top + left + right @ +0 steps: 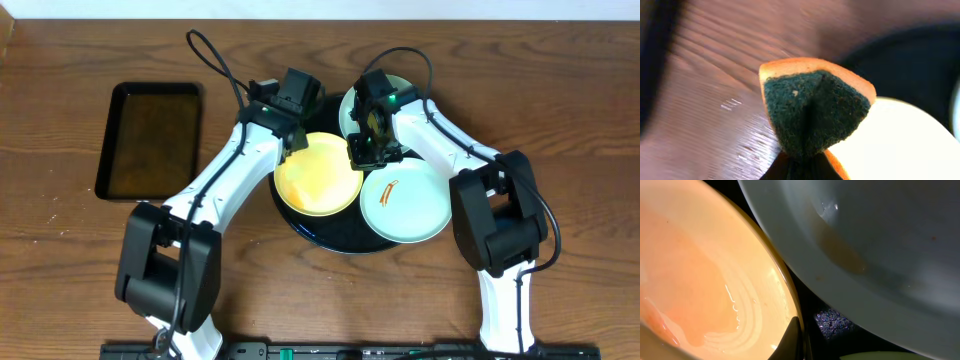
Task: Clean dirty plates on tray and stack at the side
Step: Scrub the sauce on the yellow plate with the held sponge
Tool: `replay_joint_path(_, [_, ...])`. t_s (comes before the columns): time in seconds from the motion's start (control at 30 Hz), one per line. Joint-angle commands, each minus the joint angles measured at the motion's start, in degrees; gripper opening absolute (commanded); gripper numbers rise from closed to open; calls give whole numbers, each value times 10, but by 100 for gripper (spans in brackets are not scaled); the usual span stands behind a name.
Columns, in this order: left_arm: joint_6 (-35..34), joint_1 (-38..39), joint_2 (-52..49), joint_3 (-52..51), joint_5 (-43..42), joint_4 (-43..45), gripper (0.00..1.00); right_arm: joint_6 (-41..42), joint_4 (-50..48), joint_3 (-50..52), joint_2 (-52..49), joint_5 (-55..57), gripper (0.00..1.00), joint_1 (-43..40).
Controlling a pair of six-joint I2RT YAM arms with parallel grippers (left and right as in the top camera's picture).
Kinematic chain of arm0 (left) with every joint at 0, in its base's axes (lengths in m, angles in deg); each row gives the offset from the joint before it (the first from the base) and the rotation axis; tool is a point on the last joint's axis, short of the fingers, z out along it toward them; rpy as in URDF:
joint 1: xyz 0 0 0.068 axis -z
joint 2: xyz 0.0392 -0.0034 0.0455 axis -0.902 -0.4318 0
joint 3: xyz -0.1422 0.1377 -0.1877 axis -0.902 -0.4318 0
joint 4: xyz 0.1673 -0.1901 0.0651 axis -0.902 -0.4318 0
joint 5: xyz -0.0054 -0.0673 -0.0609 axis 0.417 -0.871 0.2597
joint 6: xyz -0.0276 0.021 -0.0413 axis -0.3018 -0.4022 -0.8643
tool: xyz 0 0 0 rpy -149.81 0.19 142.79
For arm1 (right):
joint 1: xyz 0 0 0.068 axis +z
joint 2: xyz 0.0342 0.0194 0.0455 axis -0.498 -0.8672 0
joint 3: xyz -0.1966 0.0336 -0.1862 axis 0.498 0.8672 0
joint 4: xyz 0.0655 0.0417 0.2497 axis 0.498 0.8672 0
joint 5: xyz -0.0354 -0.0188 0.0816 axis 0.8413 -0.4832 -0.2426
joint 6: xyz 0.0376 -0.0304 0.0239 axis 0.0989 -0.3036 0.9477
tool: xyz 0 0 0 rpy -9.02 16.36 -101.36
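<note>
The pale yellow plate point(318, 175) lies on the left of the round black tray point(332, 240). A mint plate point(405, 200) with an orange-brown sauce streak lies on the tray's right. A second mint plate point(392, 88) sits at the back, partly hidden by my right arm. My left gripper point(296, 138) is at the yellow plate's far-left rim, shut on a folded orange sponge with a dark green face point(812, 112). My right gripper point(364, 150) grips the yellow plate's right rim point(785, 300). The mint plate point(880, 230) lies close beside that rim.
A smaller rectangular black tray point(150, 140) lies on the wooden table at the left. The two arms reach in from the front and meet over the round tray. Bare wood point(710, 100) lies to the left of the sponge.
</note>
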Motion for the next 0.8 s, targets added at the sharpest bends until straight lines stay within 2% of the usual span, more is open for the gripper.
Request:
replay_joint_path(0.0, [-12, 1, -16, -17, -159, 1, 7, 6, 1, -9, -3, 5, 1, 3])
replay_joint_path(0.27, [-19, 15, -83, -26, -265, 3, 7, 6, 2, -9, -3, 5, 1, 3])
replay_joint_path(0.47, [-18, 15, -109, -27, -266, -31, 8, 6, 2, -9, -3, 5, 1, 3])
replay_joint_path(0.77, [-12, 15, -110, -27, -139, -118, 8, 6, 2, -9, -3, 5, 1, 3])
